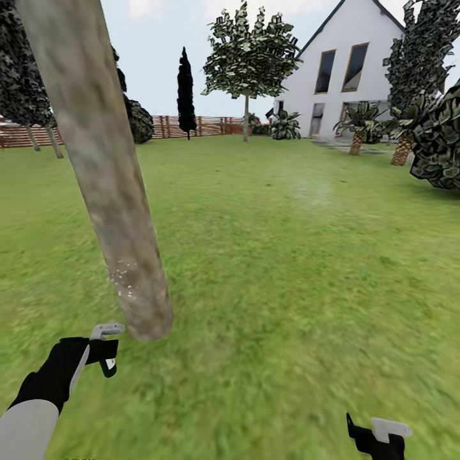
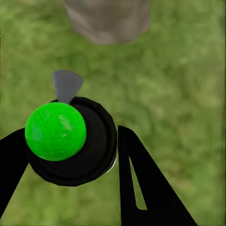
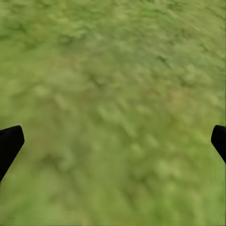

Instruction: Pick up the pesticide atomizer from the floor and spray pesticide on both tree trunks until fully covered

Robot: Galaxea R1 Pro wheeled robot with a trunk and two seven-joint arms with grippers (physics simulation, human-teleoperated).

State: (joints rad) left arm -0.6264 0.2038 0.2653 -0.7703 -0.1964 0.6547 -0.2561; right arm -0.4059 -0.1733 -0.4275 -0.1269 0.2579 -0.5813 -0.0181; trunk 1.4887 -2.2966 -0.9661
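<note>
A thick grey-tan mottled tree trunk [image 1: 108, 191] rises at the left of the head view, and fine pale specks [image 1: 124, 281] dot its lower part. My left gripper [image 1: 105, 358] hovers just in front of the trunk's base, shut on the pesticide atomizer [image 1: 105, 332], whose grey nozzle points at the trunk. In the left wrist view the atomizer [image 2: 70, 141] is a black round body with a bright green ball top, held between the gripper's [image 2: 70, 153] black fingers, with the trunk base [image 2: 108, 19] beyond. My right gripper [image 1: 377, 434] hangs low over the grass, open [image 3: 113, 141] and empty.
Green lawn [image 1: 287, 268] stretches ahead and to the right. A brown slat fence [image 1: 204, 126] closes the far side, with other trees [image 1: 246, 64] before it. A white house [image 1: 358, 70], scaly palms [image 1: 356, 142] and a dark leafy bush [image 1: 441, 147] stand at the right.
</note>
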